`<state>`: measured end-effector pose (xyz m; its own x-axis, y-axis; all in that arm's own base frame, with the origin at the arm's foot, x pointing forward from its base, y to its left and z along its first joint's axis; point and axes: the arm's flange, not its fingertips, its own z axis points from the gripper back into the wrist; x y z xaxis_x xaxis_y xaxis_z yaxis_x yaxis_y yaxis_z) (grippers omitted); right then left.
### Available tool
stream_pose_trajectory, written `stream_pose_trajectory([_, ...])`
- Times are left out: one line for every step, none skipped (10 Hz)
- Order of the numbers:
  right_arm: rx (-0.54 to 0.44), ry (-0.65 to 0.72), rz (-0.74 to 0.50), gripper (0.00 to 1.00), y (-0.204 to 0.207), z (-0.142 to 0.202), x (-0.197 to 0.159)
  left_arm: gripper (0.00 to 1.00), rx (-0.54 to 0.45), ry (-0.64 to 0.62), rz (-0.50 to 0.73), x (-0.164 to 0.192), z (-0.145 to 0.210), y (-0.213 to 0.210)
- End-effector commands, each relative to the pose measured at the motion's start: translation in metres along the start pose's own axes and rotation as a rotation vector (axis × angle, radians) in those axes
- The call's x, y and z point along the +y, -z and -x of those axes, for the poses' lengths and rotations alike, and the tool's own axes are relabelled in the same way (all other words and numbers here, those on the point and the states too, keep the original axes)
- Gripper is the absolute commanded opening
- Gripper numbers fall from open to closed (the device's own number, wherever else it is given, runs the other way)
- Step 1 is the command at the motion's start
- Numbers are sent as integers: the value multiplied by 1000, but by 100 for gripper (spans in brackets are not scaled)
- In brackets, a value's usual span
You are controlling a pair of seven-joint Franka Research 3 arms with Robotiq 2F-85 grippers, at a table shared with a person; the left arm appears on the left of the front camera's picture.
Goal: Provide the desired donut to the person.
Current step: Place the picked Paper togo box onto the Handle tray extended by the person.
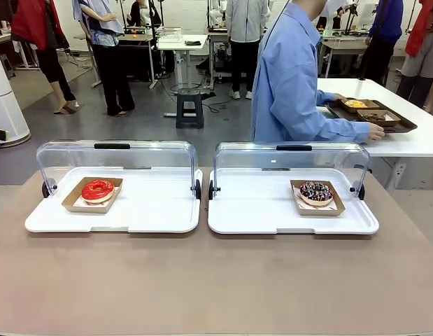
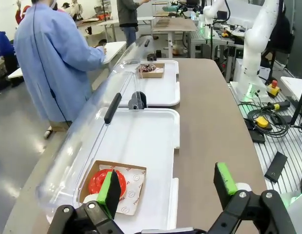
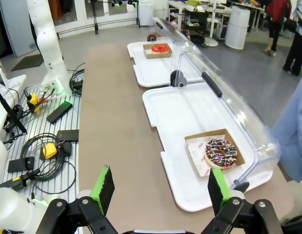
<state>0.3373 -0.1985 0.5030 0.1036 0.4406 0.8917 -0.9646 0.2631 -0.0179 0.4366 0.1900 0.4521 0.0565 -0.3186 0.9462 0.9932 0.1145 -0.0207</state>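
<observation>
Red-glazed donut (image 2: pixel 107 181) in its cardboard tray (image 2: pixel 133 187), lying partly behind the left finger of the left gripper (image 2: pixel 169 189), whose jaws stand spread wide with nothing between them. The tray sits on a white serving tray (image 2: pixel 151 141) under a raised clear lid (image 2: pixel 92 126). Chocolate donut with sprinkles (image 3: pixel 220 153), in its own cardboard tray (image 3: pixel 197 141), lies just beyond and level with the right finger of the right gripper (image 3: pixel 161 187); these jaws are likewise spread and empty. A second white tray (image 3: pixel 180 117) bears it, its clear lid (image 3: pixel 224 102) also open. The person (image 1: pixel 289 77), in a light blue shirt, stands beyond both trays, turned aside, one hand (image 1: pixel 375 131) on a dark tray (image 1: pixel 405 126) at a neighbouring table (image 1: pixel 419 143).
</observation>
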Motion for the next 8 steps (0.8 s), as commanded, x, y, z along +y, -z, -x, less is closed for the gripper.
stream_pose_trajectory([0, -8, -9, 100, -1, 1, 1, 100, -20, 9, -32, -4, -3, -3])
stream_pose_trajectory([0, -8, -9, 100, -1, 1, 1, 100, -20, 9, -32, -4, -3, -3])
stream_pose_trajectory([0, -8, -9, 100, -1, 1, 1, 100, -20, 9, -32, -4, -3, -3])
stream_pose_trajectory([0, -8, -9, 100, -1, 1, 1, 100, -20, 9, -32, -4, -3, -3])
stream_pose_trajectory([0, -8, -9, 100, -1, 1, 1, 100, -20, 9, -32, -4, -3, -3])
stream_pose_trajectory([0, -8, -9, 100, -1, 1, 1, 100, -20, 9, -32, -4, -3, -3])
stream_pose_trajectory([0, -8, -9, 100, -1, 1, 1, 100, -20, 9, -32, -4, -3, -3])
stream_pose_trajectory([0, -8, -9, 100, -1, 1, 1, 100, -20, 9, -32, -4, -3, -3])
